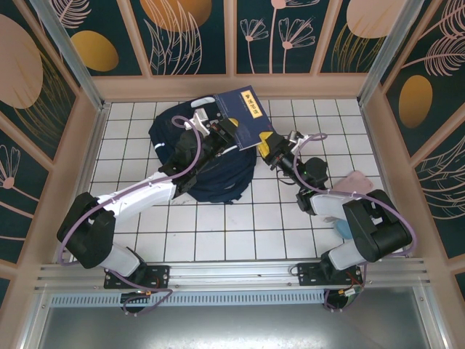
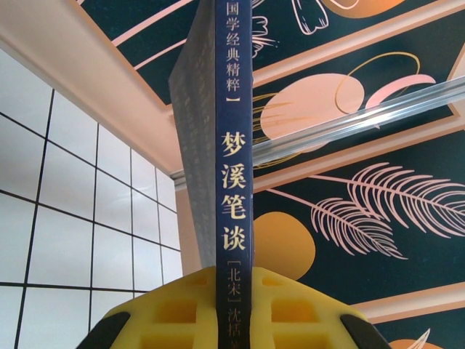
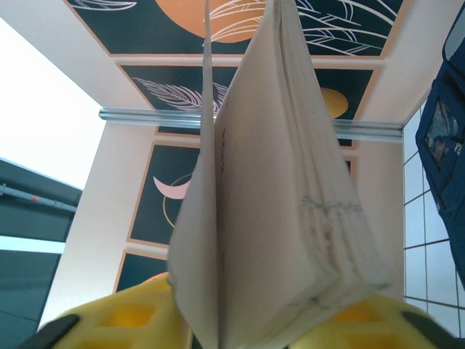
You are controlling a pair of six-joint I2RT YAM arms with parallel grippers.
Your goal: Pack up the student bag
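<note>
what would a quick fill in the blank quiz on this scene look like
1. The left pincer grips the book by its ____.
2. Between the fingers of the right pincer sit the book's fanned ____.
3. The book's cover is dark ____.
4. The student bag lies on a ____ tiled table.

Missing words: spine; pages; blue; white

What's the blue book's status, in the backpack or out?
Out. The blue book is held up over the student bag's edge, spine clamped in the left gripper, page edge between the right gripper's fingers.
</note>
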